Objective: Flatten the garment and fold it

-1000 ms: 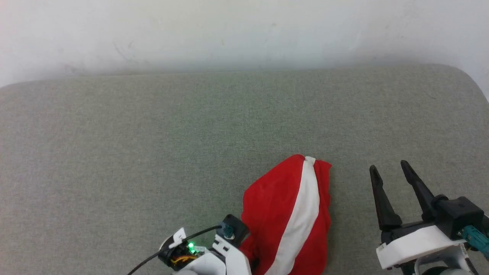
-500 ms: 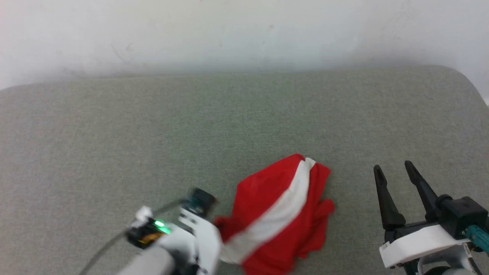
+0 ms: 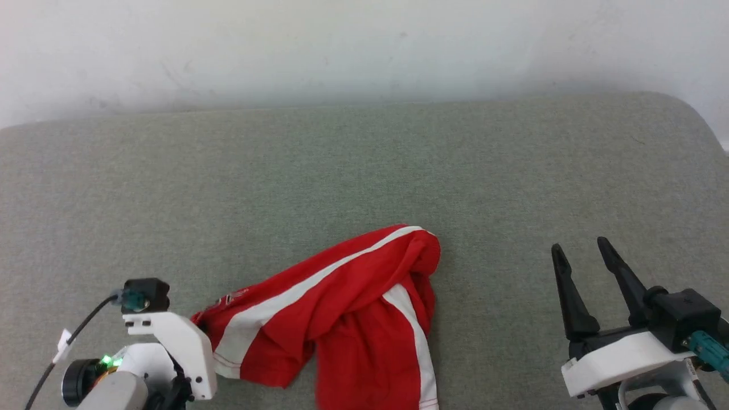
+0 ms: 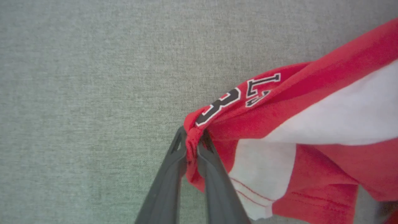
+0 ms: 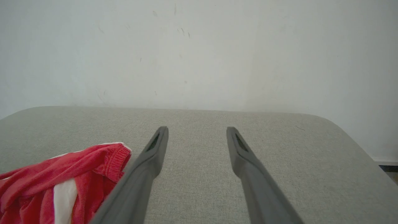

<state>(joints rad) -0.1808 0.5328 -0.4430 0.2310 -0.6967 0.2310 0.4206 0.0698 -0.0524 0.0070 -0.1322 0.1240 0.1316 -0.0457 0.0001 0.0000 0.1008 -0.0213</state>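
Leftward is where the left hand (image 4: pixel 192 138) has gone since a second ago, from beside the bunched shorts (image 3: pixel 342 302) at the bottom middle of the head view to its lower left corner, and the red cloth that stood in a narrow heap is now drawn out into a long, low shape. A dark cable (image 3: pixel 74 330) and a small green light (image 3: pixel 105 360) show on that wrist. Its two dark fingers (image 4: pixel 168 180) are pressed together on a twisted corner of the shorts, right by a black print with a white outline (image 4: pixel 230 99). From this pinched corner the thin, bright red fabric runs to the right and slightly away from the robot over the grey cloth-covered tabletop (image 3: pixel 285 171), with one white stripe (image 3: pixel 285 296) stretched along it and a white-trimmed hem (image 4: pixel 258 193) just under the grip. Past the middle the shorts are still rumpled: the cloth folds over on itself, and a second white stripe (image 3: pixel 418 341) runs down toward the near edge of the head view. The gathered waistband (image 5: pixel 113 158) forms the far right end of the shorts. Well apart from it, on the right, the right hand (image 3: pixel 578 245) hangs above the tabletop with its fingers spread and nothing between them, pointing toward the pale wall (image 3: pixel 342 51).
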